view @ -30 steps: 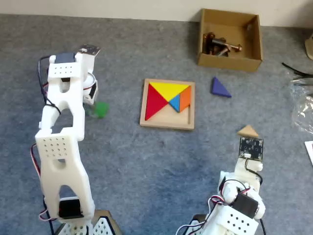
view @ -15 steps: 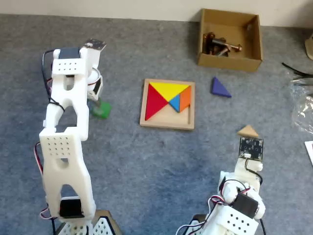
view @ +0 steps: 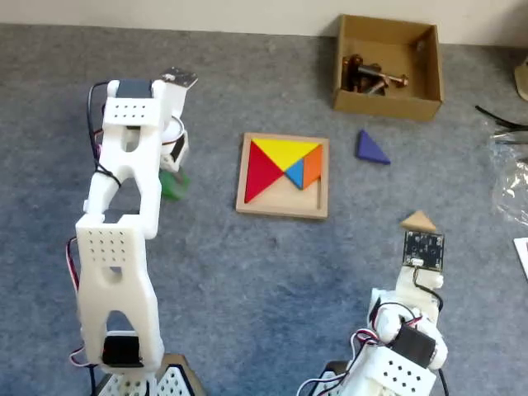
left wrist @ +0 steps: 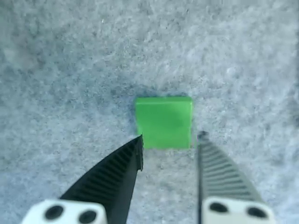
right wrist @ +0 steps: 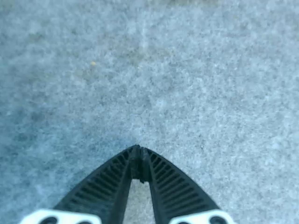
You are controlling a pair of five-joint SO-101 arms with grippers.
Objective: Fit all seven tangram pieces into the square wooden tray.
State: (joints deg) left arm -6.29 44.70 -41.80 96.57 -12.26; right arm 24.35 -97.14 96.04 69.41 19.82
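Square wooden tray (view: 281, 211): flat on the grey desk (view: 247, 280), mid-field, holding four pieces: red triangle (view: 261, 175), yellow triangle (view: 286, 152), small blue triangle (view: 294, 173), orange parallelogram (view: 313, 167); the lower part of the tray is bare wood. Green square piece (left wrist: 163, 121): on the desk, well apart from the tray on the left arm's side, partly covered by that arm in the high view. Purple triangle (view: 372, 148): on the desk, beside the tray on the far-right side. Tan triangle (view: 419, 221): on the desk, just ahead of the right arm. Left gripper (left wrist: 170, 142): fingers apart, tips at the near edge of the green square; contact cannot be told. Right gripper (right wrist: 139, 156): fingers together, nothing between them, over bare desk. Cardboard box (view: 386, 99): at the far edge, holding small items.
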